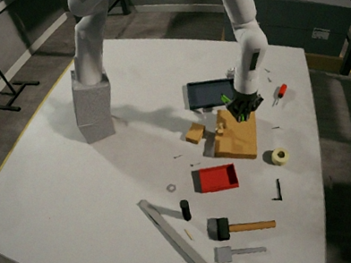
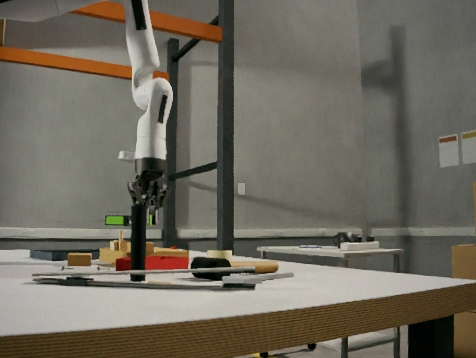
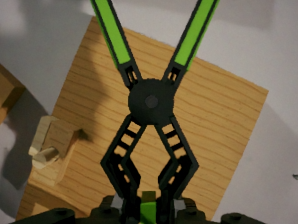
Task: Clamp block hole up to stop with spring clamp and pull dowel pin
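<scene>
My gripper [image 1: 245, 110] [image 2: 149, 204] [image 3: 148, 204] is shut on the black and green spring clamp [image 1: 225, 99] [image 2: 116, 220] [image 3: 151, 101]. It holds the clamp in the air above the bench board [image 1: 238, 142] [image 3: 200, 125]; the clamp's handles point away from the gripper in the wrist view. The small wooden block [image 3: 67, 142] is on the board's left part in that view, left of the clamp. The pale dowel pin [image 2: 120, 236] [image 3: 46, 157] stands up from the block. The bench stop and the gap beside the block cannot be told clearly.
A loose wooden cube [image 1: 195, 134] [image 2: 79, 259] [image 3: 7, 92] lies left of the board. A dark tray [image 1: 207, 93] is behind it, a red bin [image 1: 216, 186] in front. A tape roll [image 1: 278, 159], a screwdriver [image 1: 282, 90], an upright black cylinder [image 1: 185, 210] and a mallet [image 1: 218, 229] are around.
</scene>
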You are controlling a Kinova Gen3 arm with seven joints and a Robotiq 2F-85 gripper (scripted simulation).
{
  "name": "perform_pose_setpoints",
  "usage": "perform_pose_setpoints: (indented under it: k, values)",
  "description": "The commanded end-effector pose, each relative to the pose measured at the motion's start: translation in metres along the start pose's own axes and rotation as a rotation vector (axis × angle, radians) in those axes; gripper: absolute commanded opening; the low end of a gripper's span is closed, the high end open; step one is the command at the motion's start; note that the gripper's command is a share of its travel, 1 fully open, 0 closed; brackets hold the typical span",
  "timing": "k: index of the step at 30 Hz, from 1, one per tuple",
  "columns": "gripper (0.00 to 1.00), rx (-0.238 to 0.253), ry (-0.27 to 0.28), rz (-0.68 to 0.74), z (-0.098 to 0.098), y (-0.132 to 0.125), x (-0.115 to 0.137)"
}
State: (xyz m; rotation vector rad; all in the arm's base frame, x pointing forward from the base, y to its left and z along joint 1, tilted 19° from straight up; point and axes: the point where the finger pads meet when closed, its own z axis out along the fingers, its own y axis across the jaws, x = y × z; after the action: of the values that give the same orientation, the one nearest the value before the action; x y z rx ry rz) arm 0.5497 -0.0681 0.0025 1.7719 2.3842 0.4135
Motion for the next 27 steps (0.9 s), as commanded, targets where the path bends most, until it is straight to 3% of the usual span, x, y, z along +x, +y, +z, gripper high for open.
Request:
perform_pose_setpoints:
  k: [1, 10, 27]
  values:
    - [0.1, -0.003, 0.007, 0.155, -0.001, -0.004, -0.023]
    - [0.1, -0.013, 0.013, 0.34, -0.003, -0.012, -0.05]
    - [0.1, -0.015, 0.015, 0.375, -0.004, -0.013, -0.055]
